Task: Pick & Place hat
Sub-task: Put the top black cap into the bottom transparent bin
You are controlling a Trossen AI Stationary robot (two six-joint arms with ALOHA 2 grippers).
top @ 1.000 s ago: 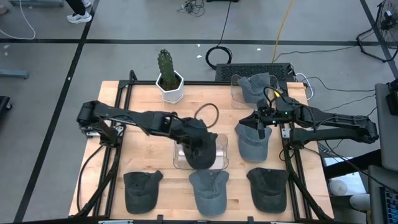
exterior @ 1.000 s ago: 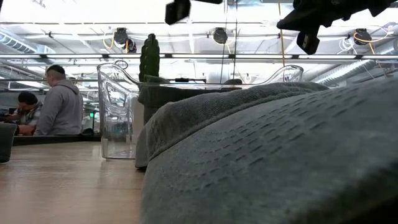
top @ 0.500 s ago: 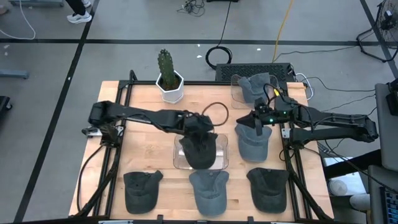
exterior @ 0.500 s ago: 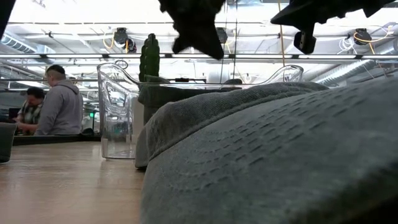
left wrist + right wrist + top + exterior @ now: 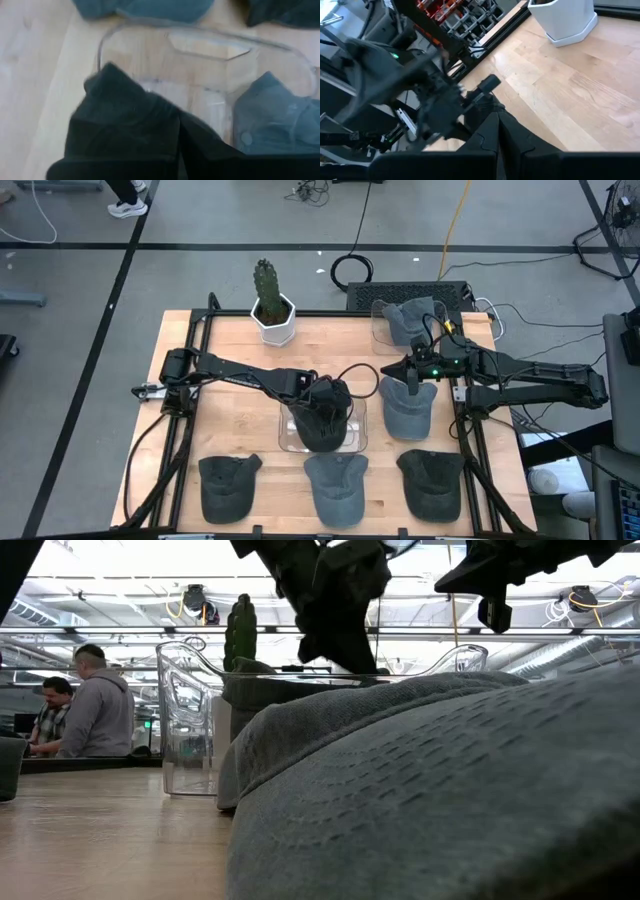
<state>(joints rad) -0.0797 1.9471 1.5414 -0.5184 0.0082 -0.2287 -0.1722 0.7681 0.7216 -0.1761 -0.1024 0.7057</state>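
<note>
My left gripper [image 5: 322,400] [image 5: 179,131] is shut on nothing, above a dark hat [image 5: 322,428] [image 5: 125,125]. The hat lies in the clear bin [image 5: 352,442] [image 5: 210,42] at the table's middle. In the low view, the gripper [image 5: 335,600] comes down from above to about the bin's rim [image 5: 300,675]. My right gripper [image 5: 414,384] [image 5: 498,122] is shut on nothing. It hovers above a grey hat [image 5: 405,412] lying flat to the right of the bin. My left gripper holds no cloth between its two fingers, slanting down from the table's left. The hat rests in the bin below the fingers.
Three hats [image 5: 228,485] [image 5: 335,485] [image 5: 432,482] lie along the near edge. A second clear bin [image 5: 385,330] at the far right holds a grey hat [image 5: 410,318]. A potted cactus [image 5: 270,305] stands at the far edge. People sit beyond the table [image 5: 95,705].
My left gripper has gone down and toward the table's right, stretching out over the middle bin. The gripper, seen high above in the low view before, now reaches down to the bin's rim.
</note>
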